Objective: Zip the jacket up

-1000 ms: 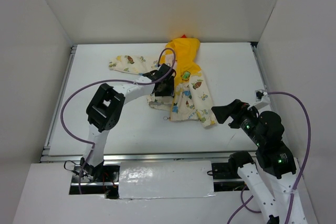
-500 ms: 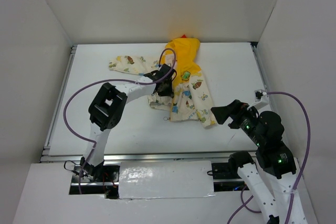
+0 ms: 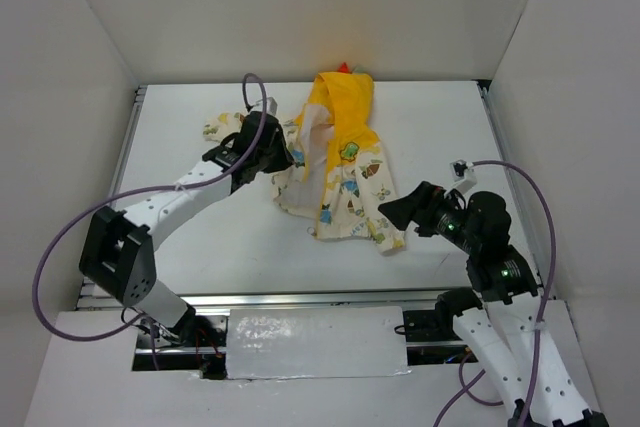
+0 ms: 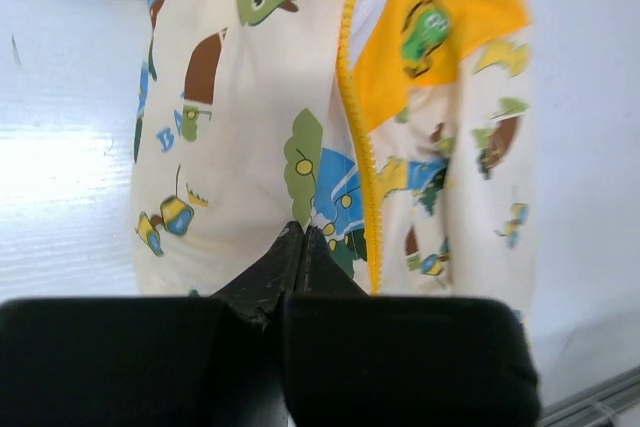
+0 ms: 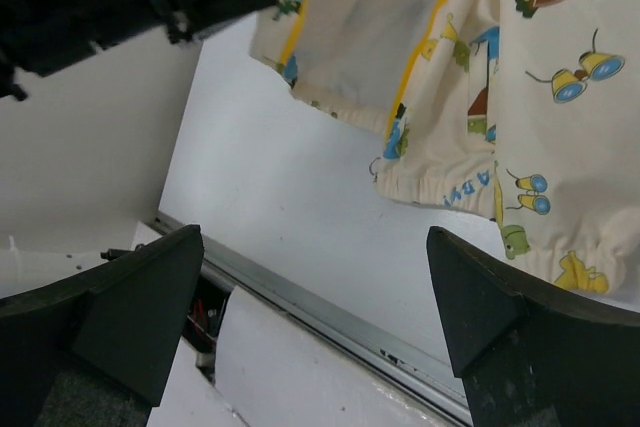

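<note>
The jacket [image 3: 345,162] lies at the table's far middle, cream with cartoon prints, its yellow hood [image 3: 340,97] pointing to the back wall. Its front lies open, showing white lining. In the left wrist view the yellow zipper [image 4: 355,147] runs down the cloth just right of my fingertips. My left gripper [image 3: 283,155] [image 4: 303,233] is shut on the jacket's left front panel [image 4: 230,147]. My right gripper [image 3: 392,209] [image 5: 320,317] hangs open just off the lower right hem [image 5: 450,172], holding nothing. A small zipper pull ring [image 5: 374,168] dangles at the hem.
White walls close in the table on three sides. A metal rail [image 3: 300,299] runs along the near edge, with a white cover plate [image 3: 315,342] in front of it. Purple cables [image 3: 60,247] loop off both arms. One sleeve [image 3: 222,129] lies left of the left gripper.
My left gripper has shut on the jacket's left front and swung left, dragging the cloth with it so the front lies wider. The right gripper has edged left toward the hem.
</note>
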